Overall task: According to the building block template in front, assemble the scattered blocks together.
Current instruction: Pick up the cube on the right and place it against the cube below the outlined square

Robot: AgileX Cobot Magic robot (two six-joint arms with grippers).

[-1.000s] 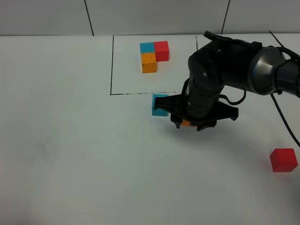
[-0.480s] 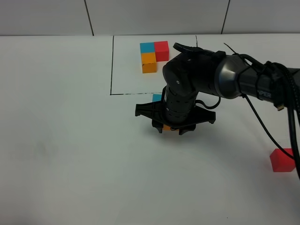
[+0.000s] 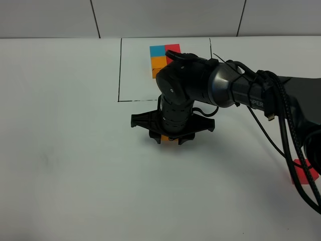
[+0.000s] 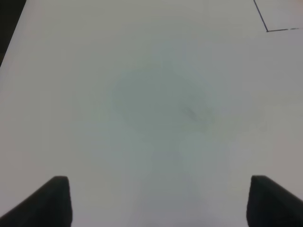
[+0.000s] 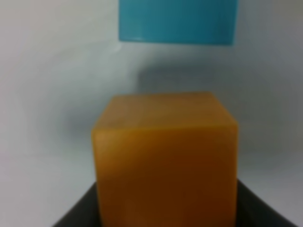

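The building block template, a blue, red and orange L cluster, lies at the back inside the black outline, partly hidden by my right arm. My right gripper is shut on the orange cube and holds it low over the table just in front of the outline. In the right wrist view the orange cube sits a short gap in front of the teal-blue cube, which my arm hides in the high view. The red cube lies at the far right, behind cables. My left gripper is open and empty over bare table.
A black-lined rectangle marks the template area at the back of the white table. My right arm and its cables stretch from the right edge across the table's middle.
My right arm has moved to the left with the orange cube in it. It now covers the teal-blue cube in the high view. The red cube has not moved.
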